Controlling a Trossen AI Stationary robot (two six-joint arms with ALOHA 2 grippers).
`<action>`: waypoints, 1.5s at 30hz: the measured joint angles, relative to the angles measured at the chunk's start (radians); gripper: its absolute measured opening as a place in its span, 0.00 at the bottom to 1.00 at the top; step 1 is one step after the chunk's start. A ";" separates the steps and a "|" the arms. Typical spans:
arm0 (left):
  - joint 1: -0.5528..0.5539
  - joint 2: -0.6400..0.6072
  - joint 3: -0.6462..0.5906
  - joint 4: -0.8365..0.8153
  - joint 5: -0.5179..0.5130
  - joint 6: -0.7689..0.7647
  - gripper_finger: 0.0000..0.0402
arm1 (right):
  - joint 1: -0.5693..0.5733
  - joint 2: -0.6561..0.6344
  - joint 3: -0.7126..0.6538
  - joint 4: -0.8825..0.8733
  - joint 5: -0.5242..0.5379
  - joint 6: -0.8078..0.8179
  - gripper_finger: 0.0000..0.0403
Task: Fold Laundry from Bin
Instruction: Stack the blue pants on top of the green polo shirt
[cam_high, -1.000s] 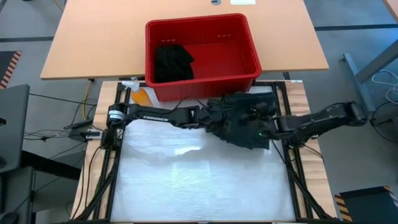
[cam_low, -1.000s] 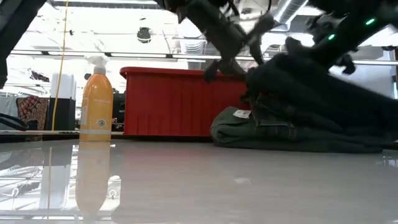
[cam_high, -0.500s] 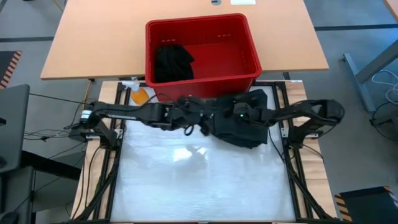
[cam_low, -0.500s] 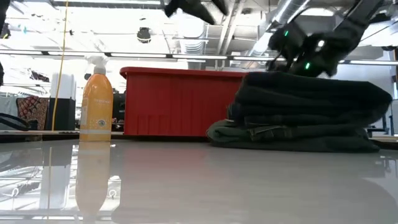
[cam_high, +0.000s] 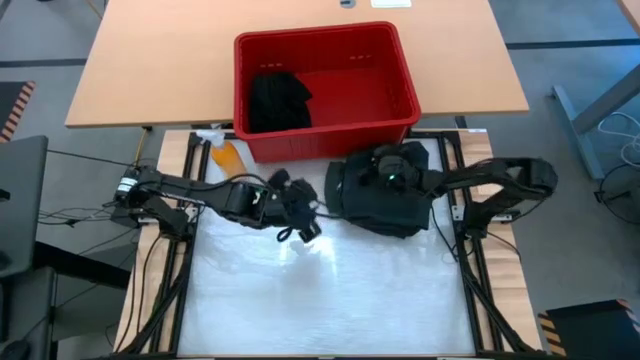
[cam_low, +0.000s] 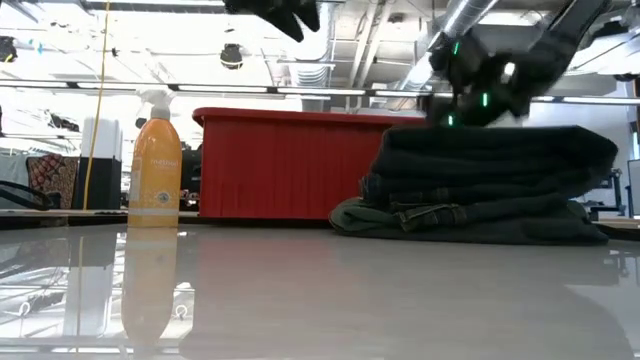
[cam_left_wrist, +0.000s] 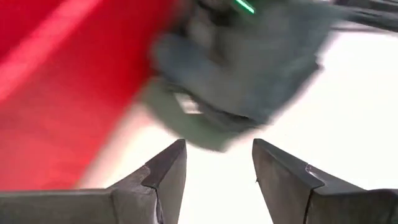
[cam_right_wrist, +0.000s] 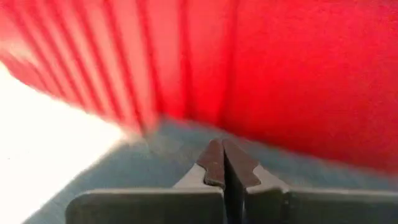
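Softly folded, the dark laundry (cam_high: 380, 195) lay stacked on the glossy white table (cam_high: 330, 290) just before the ribbed red bin (cam_high: 325, 80). Right tool (cam_high: 385, 170) swept shut across the top of it; left tool (cam_high: 305, 225) hung open, empty, beside it.

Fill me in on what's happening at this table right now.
A two-armed robot is folding laundry out of a red bin. A folded pile of dark clothes sits on the white work surface just in front of the bin. The right hand, shut and empty, sweeps across the top of the pile. The left hand hangs open and empty beside the pile, over the work surface. One black garment is left in the bin. An orange spray bottle stands nearby.
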 joint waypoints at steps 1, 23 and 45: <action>0.010 -0.016 -0.057 0.094 0.060 0.041 0.43 | 0.005 -0.047 0.020 -0.033 -0.006 -0.005 0.03; 0.210 0.373 -0.299 1.110 0.613 0.438 0.38 | 0.242 -0.374 0.016 -0.945 0.421 0.798 0.03; 0.264 0.419 0.002 0.714 0.567 0.315 0.37 | -0.249 -0.348 -0.134 -0.519 -0.226 0.160 0.04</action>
